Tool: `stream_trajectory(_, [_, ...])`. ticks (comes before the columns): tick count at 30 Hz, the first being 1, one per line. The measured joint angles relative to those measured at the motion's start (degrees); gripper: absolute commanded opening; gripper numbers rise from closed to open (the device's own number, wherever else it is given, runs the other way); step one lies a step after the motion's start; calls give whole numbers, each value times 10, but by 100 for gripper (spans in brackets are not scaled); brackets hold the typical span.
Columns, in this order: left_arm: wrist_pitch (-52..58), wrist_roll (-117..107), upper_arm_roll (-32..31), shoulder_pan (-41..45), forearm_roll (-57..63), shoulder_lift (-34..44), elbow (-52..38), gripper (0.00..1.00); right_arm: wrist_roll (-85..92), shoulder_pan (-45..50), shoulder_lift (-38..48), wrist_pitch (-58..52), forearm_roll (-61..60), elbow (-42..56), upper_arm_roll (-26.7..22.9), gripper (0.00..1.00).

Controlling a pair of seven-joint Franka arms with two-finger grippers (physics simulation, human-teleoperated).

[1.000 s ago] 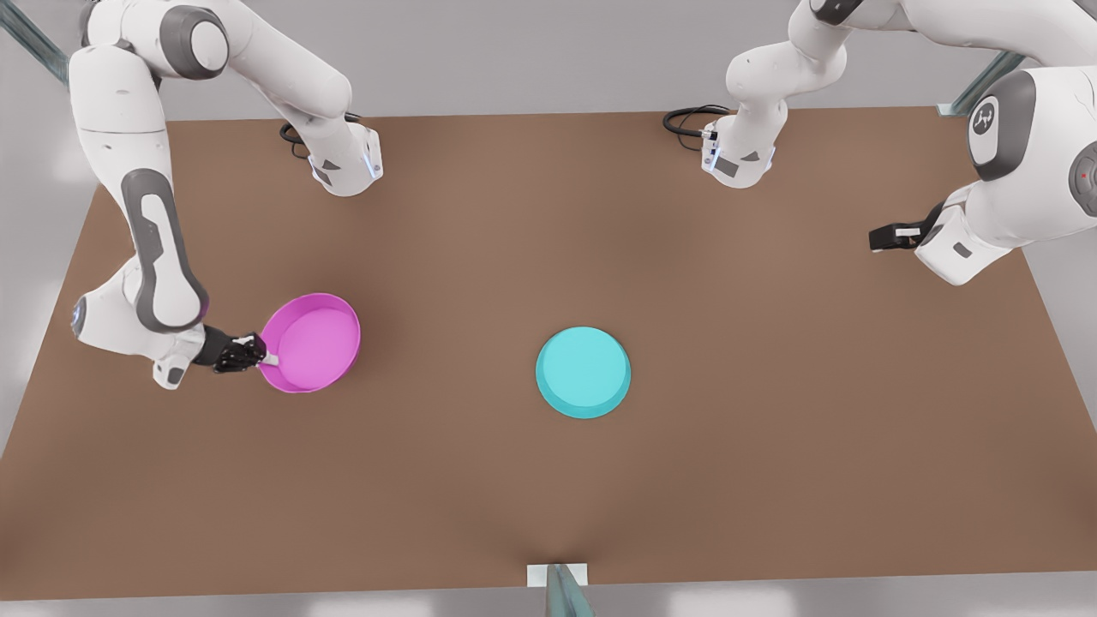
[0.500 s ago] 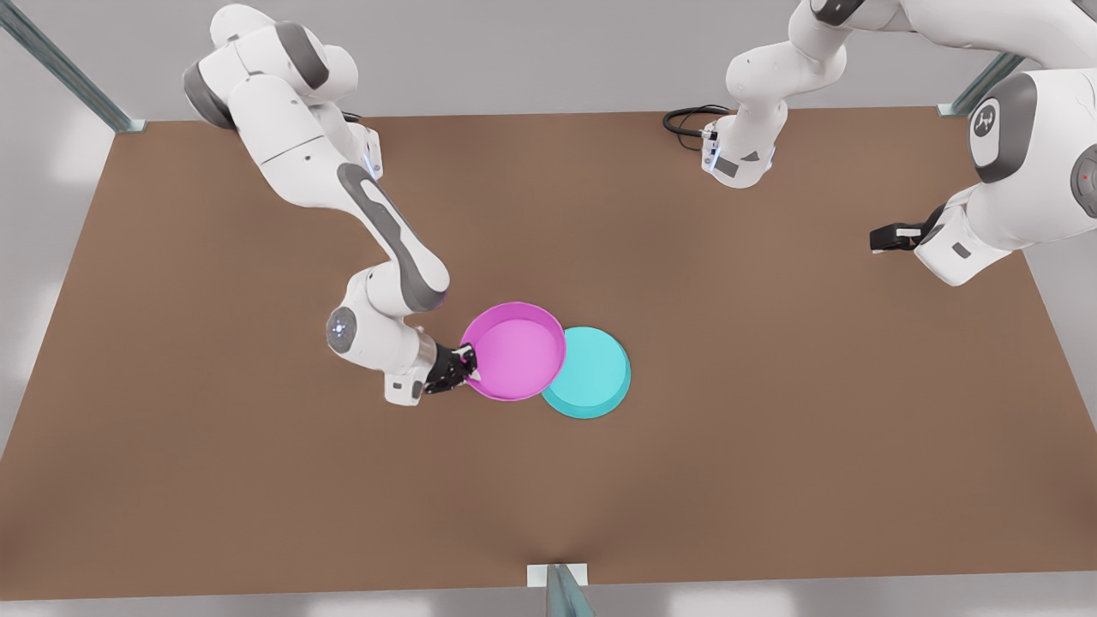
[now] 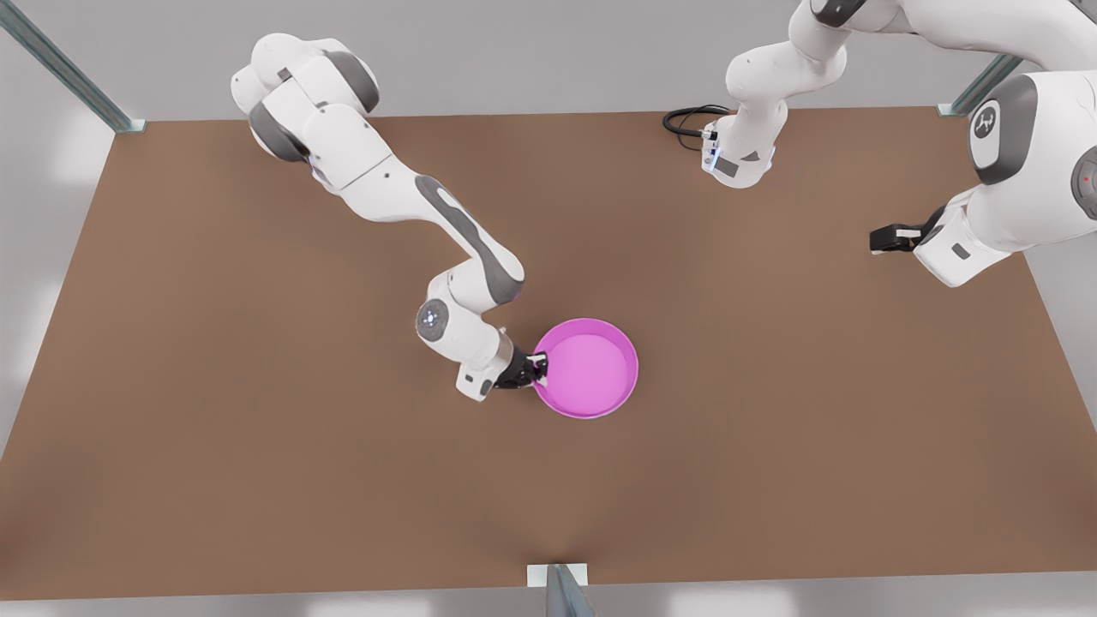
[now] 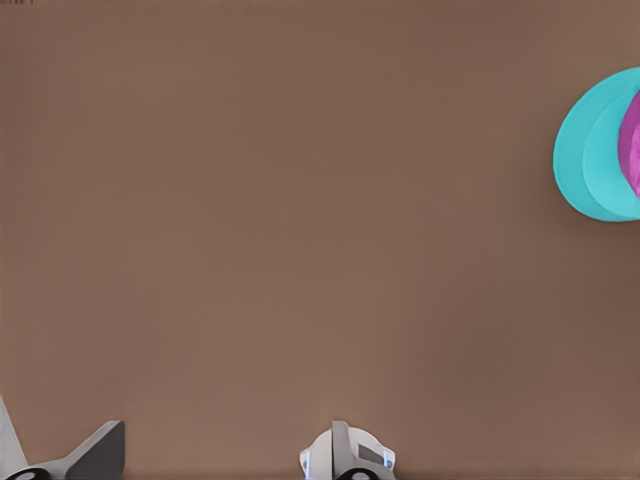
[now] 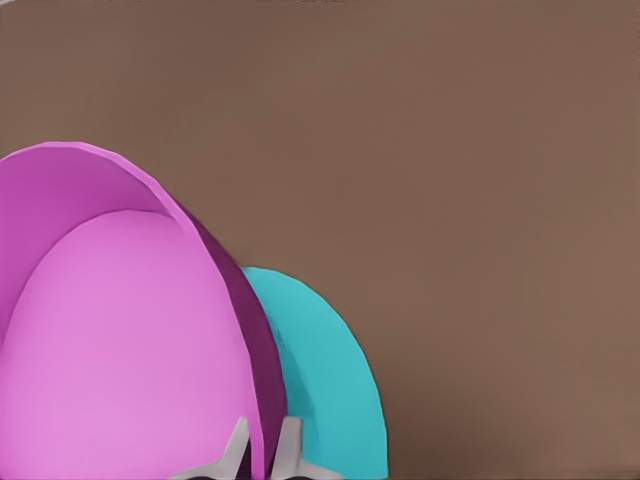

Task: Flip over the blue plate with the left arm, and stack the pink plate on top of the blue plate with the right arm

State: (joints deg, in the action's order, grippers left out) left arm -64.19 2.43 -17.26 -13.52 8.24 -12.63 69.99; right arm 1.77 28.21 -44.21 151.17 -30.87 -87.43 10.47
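Brown tabletop, grey surround, both arm bases at the far edge. My right gripper is clamped on the rim of the pink plate, one finger inside the wall and one outside, as the right wrist view shows. From the front the pink plate sits directly over the blue one; the right wrist view shows the blue plate lying beneath and just past the pink rim, and the left wrist view catches it as well. The left arm waits parked at the front view's right; I cannot tell how its fingers stand. Risks as I judge them: the pink plate is held by one edge and looks tilted, so letting go early could make it slide off. If the two are not concentric, the stack will sit lopsided. Withdrawing sideways could drag the pink plate along.
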Motion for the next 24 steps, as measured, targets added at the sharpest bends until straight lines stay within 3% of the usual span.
stream_trajectory(10, [0, 1, 0, 0, 0, -3, -1, 100, -86, 3, 1, 15, 4, -23, 1, 21])
stream_trajectory(11, [0, 1, 0, 0, 0, -3, -1, 100, -93, 3, 2, 14, 5, -23, 1, 79])
stream_trajectory(12, [0, 1, 0, 0, 0, -3, 0, 100, -99, 3, 2, 14, 6, -24, 1, 100])
stream_trajectory(17, [0, 0, 0, 0, 0, -3, 0, 100, -128, 3, 13, 10, 8, -25, 1, 100])
stream_trajectory(19, [0, 0, 0, 0, 0, -3, 0, 100, -138, -6, 56, -15, 9, -23, -8, 100])
stream_trajectory(21, [0, 0, 0, 0, 0, -3, -1, 100, -147, -21, 135, -85, 31, 3, -58, 100])
stream_trajectory(24, [0, 0, 0, -1, 0, -2, -2, 100, -140, -61, 180, -287, 214, 156, -98, 100])
